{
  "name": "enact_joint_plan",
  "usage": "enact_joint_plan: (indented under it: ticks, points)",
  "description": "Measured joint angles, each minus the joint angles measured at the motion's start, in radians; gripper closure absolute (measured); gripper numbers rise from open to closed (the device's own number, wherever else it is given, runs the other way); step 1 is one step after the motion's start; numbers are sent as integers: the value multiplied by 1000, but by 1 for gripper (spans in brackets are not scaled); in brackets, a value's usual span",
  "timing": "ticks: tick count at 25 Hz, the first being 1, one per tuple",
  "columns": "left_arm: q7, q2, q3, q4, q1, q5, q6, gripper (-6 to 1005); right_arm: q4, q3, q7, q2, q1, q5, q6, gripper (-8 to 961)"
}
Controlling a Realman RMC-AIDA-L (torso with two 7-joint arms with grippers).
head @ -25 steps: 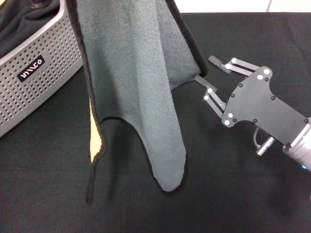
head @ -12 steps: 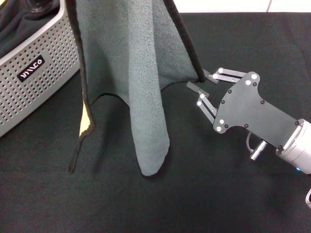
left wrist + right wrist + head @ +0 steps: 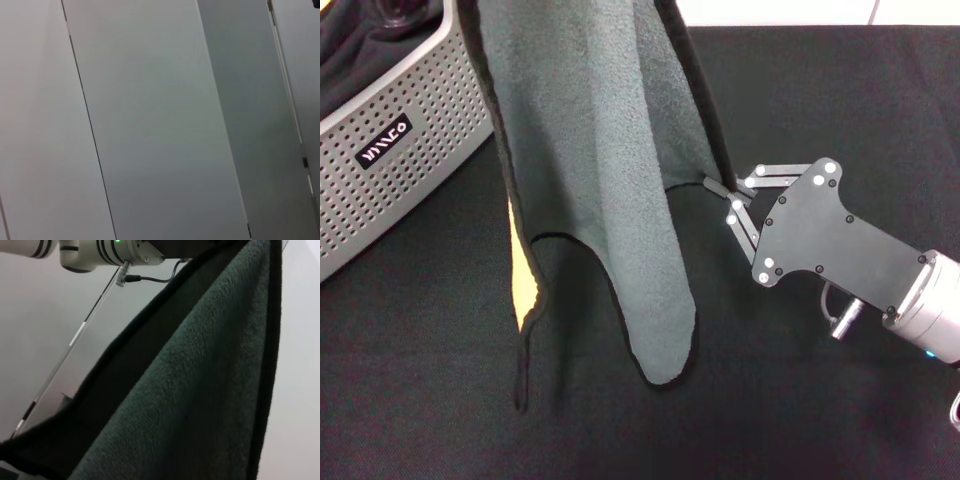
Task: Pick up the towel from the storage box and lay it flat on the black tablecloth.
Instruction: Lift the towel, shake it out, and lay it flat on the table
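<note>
The grey-green towel (image 3: 590, 150) hangs in the air from above the head view, its lower tip (image 3: 665, 370) near the black tablecloth (image 3: 800, 420). Its yellow reverse side shows at the left hem. In the right wrist view the towel (image 3: 200, 390) hangs from the end of my left arm (image 3: 100, 252), so my left gripper holds its top. My right gripper (image 3: 725, 188) sits at the towel's lower right corner, its fingers closed in on the black hem. The storage box (image 3: 410, 140) stands at the back left.
A soft black cloth (image 3: 365, 50) lies inside the storage box. The left wrist view shows only pale wall panels (image 3: 150, 125). The tablecloth spreads across the front and right of the head view.
My right gripper has moved left and forward to the towel's lower right corner and its fingers have narrowed onto the hem. The hanging towel has swung, and its lower tip hangs about as low as half a second ago.
</note>
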Motion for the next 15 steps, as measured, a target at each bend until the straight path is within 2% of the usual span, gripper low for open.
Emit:
enact_joint_plan:
  ticks: [4,8,9,10,11,14,15]
  points:
    - [0,0,0,-30,6,5,0,969,-9,2,20,3,-21,0,-15,943]
    - [0,13,-5,-65,14,29,41,969,-16,13,128,-13,-45,0,-83,950]
    - [0,18,-7,-68,14,38,59,969,-22,18,199,-31,-61,-2,-124,952]
    - [0,30,-6,-75,13,55,94,969,-22,18,199,-31,-61,-2,-124,952]
    - [0,40,-2,-80,13,66,116,969,-28,20,223,-43,-69,-5,-141,952]
    - [0,61,14,-104,16,84,169,969,-49,22,328,-90,-95,-8,-213,952]
    - [0,70,28,-127,18,81,191,969,-58,23,390,-117,-102,-8,-248,951]
